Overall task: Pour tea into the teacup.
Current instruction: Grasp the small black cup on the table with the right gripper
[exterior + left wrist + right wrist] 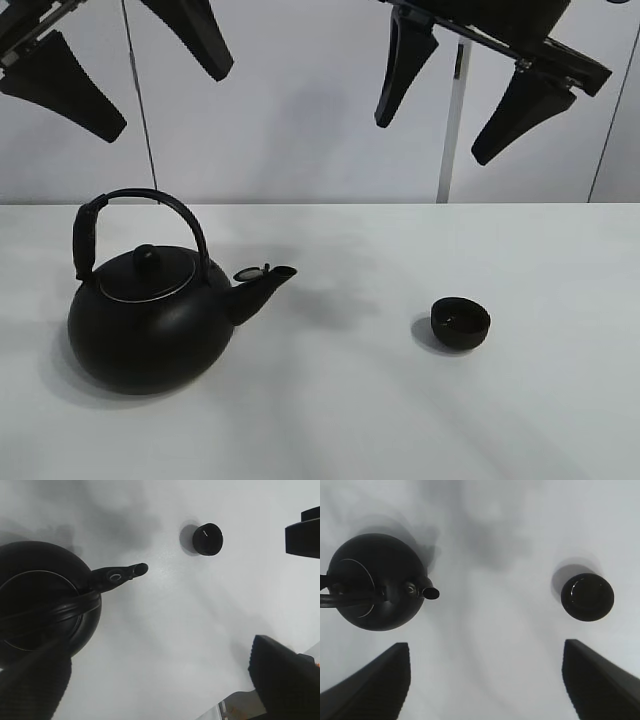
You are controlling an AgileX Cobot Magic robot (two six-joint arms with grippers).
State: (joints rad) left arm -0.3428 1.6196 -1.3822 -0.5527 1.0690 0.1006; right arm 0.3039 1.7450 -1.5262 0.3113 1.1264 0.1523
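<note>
The small matte black teacup (460, 323) stands on the white table (340, 420), right of centre. The big round black kettle (150, 320) stands at the left with its handle upright and its spout (268, 280) pointing toward the cup. No tea stream shows. My left gripper (165, 100) hangs open and empty high above the kettle. My right gripper (435, 138) hangs open and empty high above the cup. The left wrist view shows the kettle (40, 605) and cup (207, 539) beyond my left gripper (157, 680). The right wrist view shows the kettle (377, 582) and cup (587, 596) beyond my right gripper (487, 675).
A pale wall with a thin dark cable (140, 110) and a white post (452, 130) stands behind the table. A black part of the other arm (302, 537) shows at the edge of the left wrist view.
</note>
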